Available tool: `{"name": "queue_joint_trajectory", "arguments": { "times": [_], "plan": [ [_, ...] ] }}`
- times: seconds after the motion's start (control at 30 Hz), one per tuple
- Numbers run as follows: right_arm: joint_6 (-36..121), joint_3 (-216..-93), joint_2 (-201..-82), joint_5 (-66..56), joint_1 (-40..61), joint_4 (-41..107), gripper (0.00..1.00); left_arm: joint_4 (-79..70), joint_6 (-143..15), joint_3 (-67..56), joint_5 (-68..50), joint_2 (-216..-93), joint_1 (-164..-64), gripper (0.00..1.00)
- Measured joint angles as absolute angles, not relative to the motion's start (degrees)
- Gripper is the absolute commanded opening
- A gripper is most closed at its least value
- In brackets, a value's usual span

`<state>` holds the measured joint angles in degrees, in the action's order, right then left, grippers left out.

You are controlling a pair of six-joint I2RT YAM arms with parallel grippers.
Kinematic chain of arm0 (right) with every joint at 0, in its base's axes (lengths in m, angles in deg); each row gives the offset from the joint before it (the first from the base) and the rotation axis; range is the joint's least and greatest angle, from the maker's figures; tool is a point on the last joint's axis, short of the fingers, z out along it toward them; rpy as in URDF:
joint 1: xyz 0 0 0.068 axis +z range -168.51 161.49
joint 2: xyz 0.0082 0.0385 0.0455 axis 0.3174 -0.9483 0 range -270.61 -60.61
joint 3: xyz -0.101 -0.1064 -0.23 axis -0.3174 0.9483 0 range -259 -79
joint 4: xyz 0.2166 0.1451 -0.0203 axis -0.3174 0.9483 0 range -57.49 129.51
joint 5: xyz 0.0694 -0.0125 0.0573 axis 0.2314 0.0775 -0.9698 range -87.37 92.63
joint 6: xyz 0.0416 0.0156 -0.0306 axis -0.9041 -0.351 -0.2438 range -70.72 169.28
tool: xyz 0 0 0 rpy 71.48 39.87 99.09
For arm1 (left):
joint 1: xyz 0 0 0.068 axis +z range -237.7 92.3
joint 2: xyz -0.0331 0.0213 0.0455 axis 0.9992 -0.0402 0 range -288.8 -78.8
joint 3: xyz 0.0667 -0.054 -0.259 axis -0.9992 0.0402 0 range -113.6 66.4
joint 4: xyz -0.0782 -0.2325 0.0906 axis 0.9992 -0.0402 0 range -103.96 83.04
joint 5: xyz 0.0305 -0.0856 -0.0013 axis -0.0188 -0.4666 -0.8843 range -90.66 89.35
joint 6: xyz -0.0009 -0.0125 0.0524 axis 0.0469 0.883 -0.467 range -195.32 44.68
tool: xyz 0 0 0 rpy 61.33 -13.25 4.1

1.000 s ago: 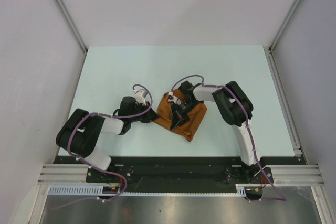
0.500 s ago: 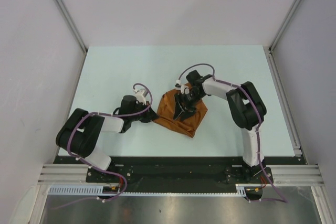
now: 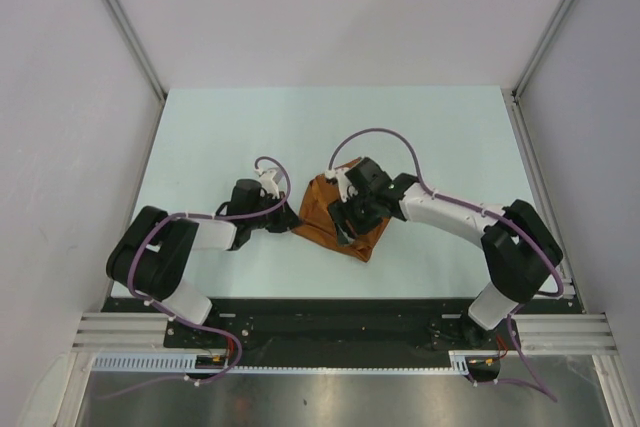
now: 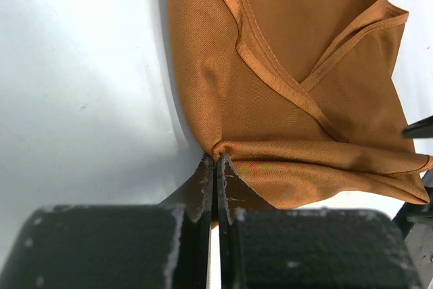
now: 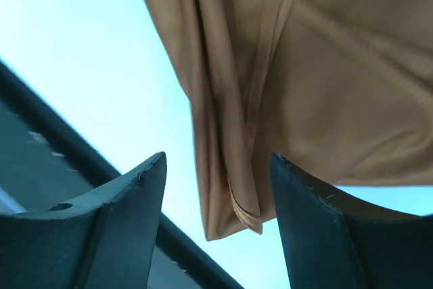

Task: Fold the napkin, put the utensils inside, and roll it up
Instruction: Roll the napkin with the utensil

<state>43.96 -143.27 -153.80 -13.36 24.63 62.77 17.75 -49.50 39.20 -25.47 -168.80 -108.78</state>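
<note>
Two arms on show, each chunky black joint housings linked by white tubes: the left arm (image 3: 165, 252) and the right arm (image 3: 455, 219). A thin purple cable (image 3: 375, 130) runs along each. The left gripper (image 4: 214, 162) has black fingers (image 4: 196, 191) with pale, scuffed edges. The right gripper (image 5: 218, 157) has dark, smooth, tapering fingers (image 5: 118, 218).

A pale mint table (image 3: 250, 127) carries a folded, rumpled rust-orange napkin (image 3: 318, 215), lying just below the frame's centre.
</note>
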Motion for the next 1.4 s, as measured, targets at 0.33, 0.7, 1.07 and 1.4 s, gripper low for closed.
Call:
{"name": "queue_joint_trajectory", "arguments": {
  "times": [0.33, 0.7, 1.07, 1.4],
  "plan": [
    [46.01, -139.31, -153.8, -1.63, 32.25, 60.63, 0.52, 16.44, -49.5, 38.59, -25.45, -168.8, -108.78, 0.0],
    [47.41, -139.31, -156.01, 0.71, 34.97, 61.81, 0.39, 15.61, -49.5, 38.17, -25.45, -168.8, -108.78, 0.0],
    [47.72, -140.56, -160.49, -5.91, 33.11, 64.34, 0.0, 14.58, -49.87, 37.71, -25.89, -168.8, -108.76, 0.0],
    [47.26, -144.6, -167.51, -33.03, 19.49, 68.1, 0.0, 11.32, -51.03, 36.12, -25.82, -168.8, -108.54, 0.0]
  ]
}}
